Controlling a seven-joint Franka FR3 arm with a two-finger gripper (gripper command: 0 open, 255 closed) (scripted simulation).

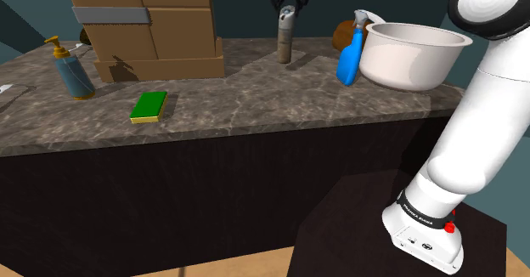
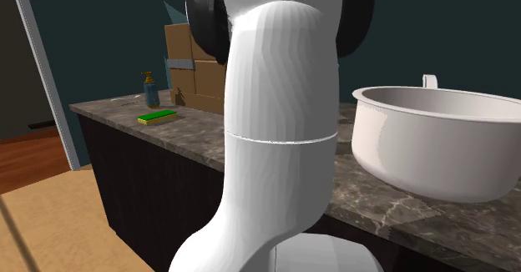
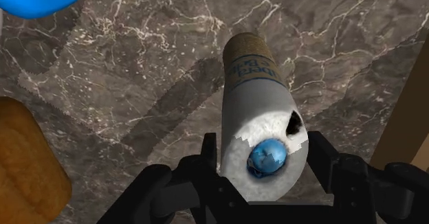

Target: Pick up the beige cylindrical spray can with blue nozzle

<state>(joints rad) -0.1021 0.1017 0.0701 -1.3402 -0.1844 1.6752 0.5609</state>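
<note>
Beige-grey cylindrical spray can with blue nozzle (image 1: 284, 39) stands upright on the dark marbled desk (image 1: 255, 97) — between brown cardboard boxes (image 1: 157, 25) and blue spray bottle (image 1: 350, 59). Black jaws straddle its top — pinching or merely flanking, I cannot tell.

On the counter (image 1: 255, 97) the can (image 1: 284, 42) stands upright near the back edge. My fingers (image 1: 290, 2) come down over its top and touch it on both sides. In the shoulder view, boxes (image 1: 149, 20) stand to its left, with a sponge (image 1: 149, 106) in front of them and a pump bottle (image 1: 72, 70) further left. To the can's right stands a spray bottle (image 1: 350, 56), with a bowl (image 1: 412, 59) just beside it. My stand (image 1: 340, 233) sits before the counter.
</note>
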